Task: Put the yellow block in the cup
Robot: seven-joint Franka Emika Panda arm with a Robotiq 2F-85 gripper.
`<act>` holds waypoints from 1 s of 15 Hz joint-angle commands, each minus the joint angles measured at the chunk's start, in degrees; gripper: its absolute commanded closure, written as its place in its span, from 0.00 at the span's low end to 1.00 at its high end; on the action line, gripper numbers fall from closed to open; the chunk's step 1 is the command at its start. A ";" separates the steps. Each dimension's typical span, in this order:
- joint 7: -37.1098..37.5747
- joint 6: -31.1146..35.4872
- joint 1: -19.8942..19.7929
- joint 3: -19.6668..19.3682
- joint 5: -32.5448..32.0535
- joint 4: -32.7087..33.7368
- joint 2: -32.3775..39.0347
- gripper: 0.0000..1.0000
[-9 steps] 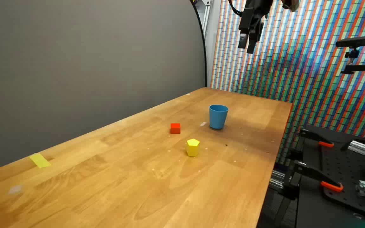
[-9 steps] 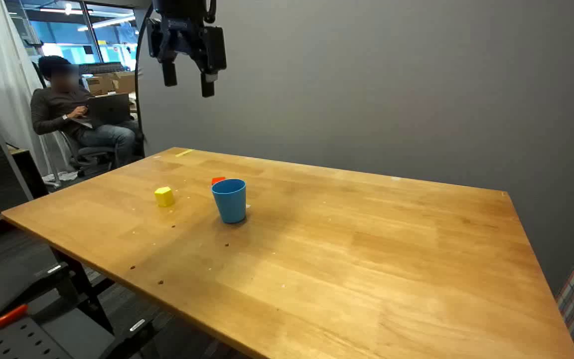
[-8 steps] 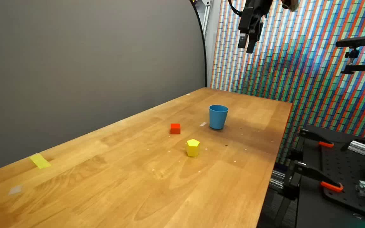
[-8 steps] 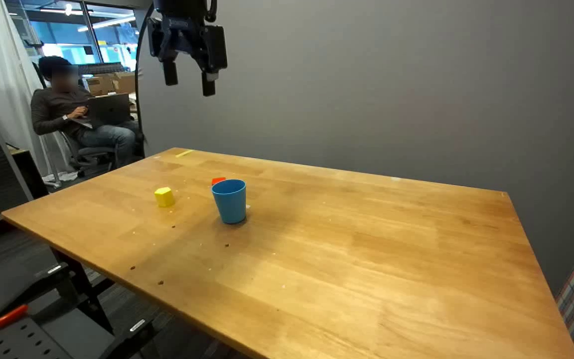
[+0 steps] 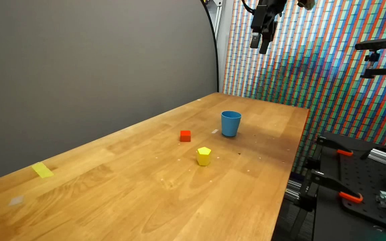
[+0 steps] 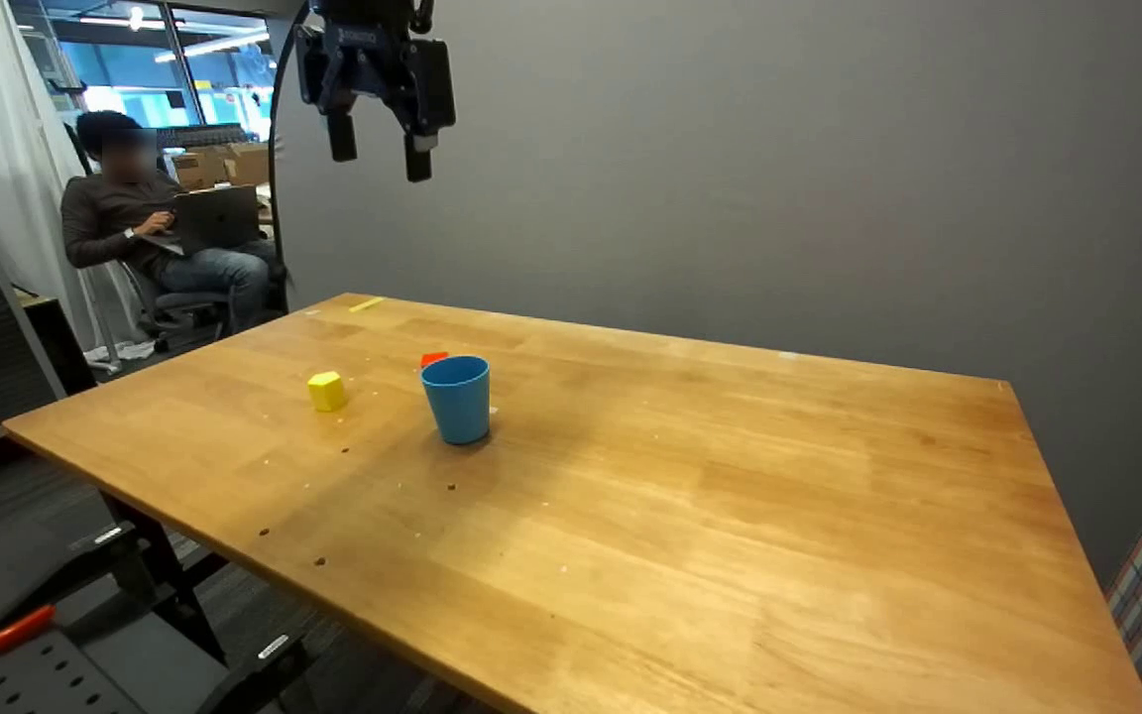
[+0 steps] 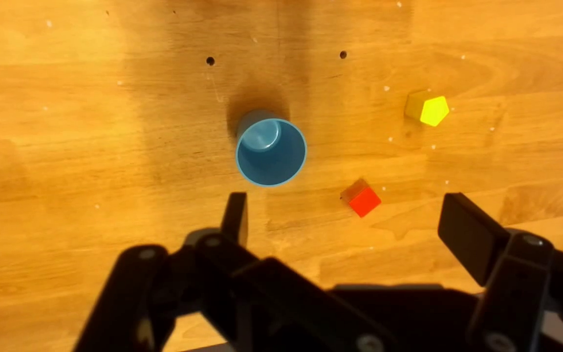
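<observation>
The yellow block (image 5: 204, 156) stands on the wooden table with its five-sided top up. It also shows in an exterior view (image 6: 327, 392) and at the upper right of the wrist view (image 7: 428, 109). The blue cup (image 5: 231, 124) stands upright on the table, apart from the block; it shows in an exterior view (image 6: 459, 402) too. In the wrist view the cup (image 7: 271, 156) has nothing visible inside. My gripper (image 5: 259, 43) hangs high above the table, fingers wide apart and empty. It also shows in an exterior view (image 6: 380, 149) and the wrist view (image 7: 347, 220).
A red block (image 5: 185, 136) sits near the cup and the yellow block; the cup partly hides it in an exterior view (image 6: 433, 359). A flat yellow tape piece (image 5: 42, 169) lies at the table's edge. A grey screen (image 6: 730, 178) stands behind the table.
My gripper has risen slightly in both exterior views and shifted a little sideways. It stays open. The yellow block, cup and red block have not moved.
</observation>
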 commanded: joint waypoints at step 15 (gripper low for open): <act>18.68 15.51 1.05 9.63 -0.60 1.69 5.19 0.00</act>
